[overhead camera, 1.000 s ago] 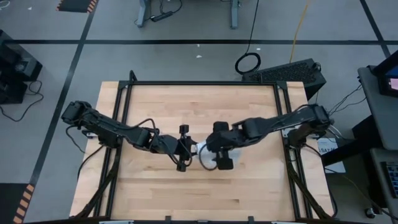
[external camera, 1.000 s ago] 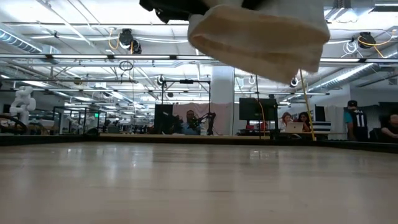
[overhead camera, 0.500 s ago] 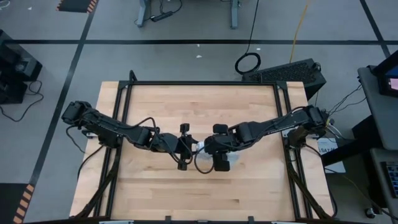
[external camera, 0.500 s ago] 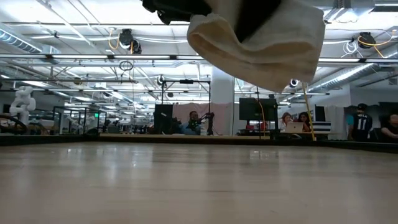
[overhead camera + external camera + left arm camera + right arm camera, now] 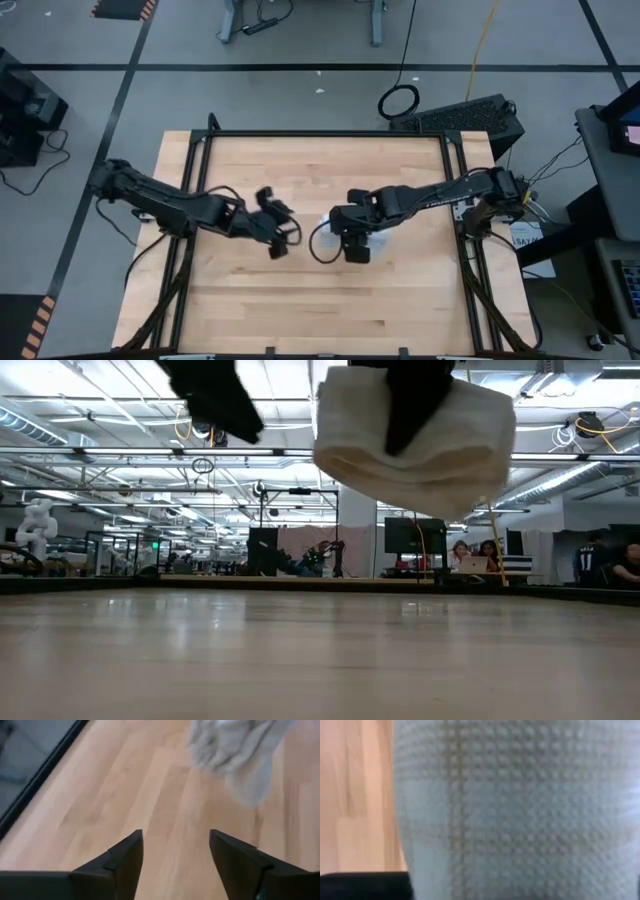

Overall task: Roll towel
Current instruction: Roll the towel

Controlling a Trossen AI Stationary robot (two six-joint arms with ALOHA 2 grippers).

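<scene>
Right gripper is clamped on the rolled towel, holding it above the table near centre. Left gripper sits just beside it, fingers apart, holding nothing. The low view shows the bundle clear of the tabletop; the right wrist view shows mostly check weave.

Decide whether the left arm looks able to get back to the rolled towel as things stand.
Probably yes. The left gripper is open and empty, with only bare table between it and the towel, which the right gripper holds off the table.
</scene>
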